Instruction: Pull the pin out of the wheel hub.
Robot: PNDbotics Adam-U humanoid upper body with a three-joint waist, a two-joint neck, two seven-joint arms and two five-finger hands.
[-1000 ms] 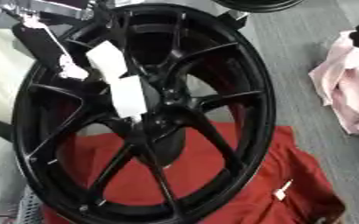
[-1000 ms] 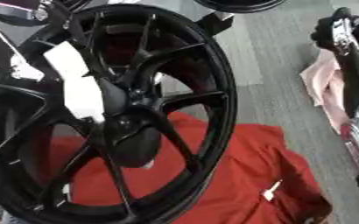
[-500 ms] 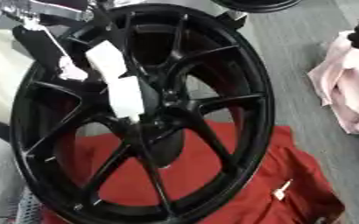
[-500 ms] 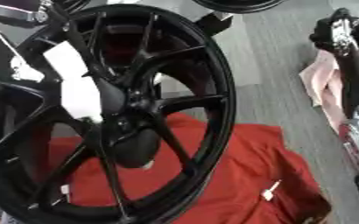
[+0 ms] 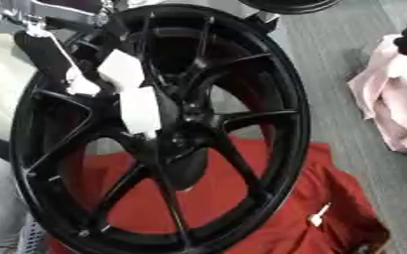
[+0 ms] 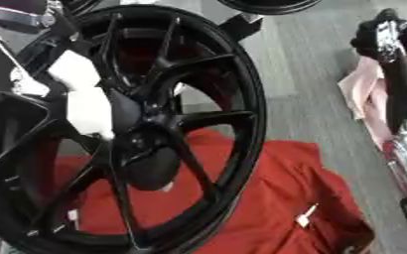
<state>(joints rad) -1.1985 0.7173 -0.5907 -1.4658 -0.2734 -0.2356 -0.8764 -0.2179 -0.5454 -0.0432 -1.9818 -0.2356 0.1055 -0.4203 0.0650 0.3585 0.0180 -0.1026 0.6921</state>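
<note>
Just beneath left hand (image 5: 124, 79), at glossy black spoked alloy wheel hub (image 5: 189, 134): grasp impossible to tell; pin hidden, presumably small, stiff; pinch its head.

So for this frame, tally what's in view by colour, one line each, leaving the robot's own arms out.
Black: 2, the large spoked wheel and part of another black rim at the top edge
Red: 1, the red cloth under the wheel
Pink: 1, the pink cloth on the floor at right
Total of these: 4
The left hand, pale-covered, sits by the hub.
</note>
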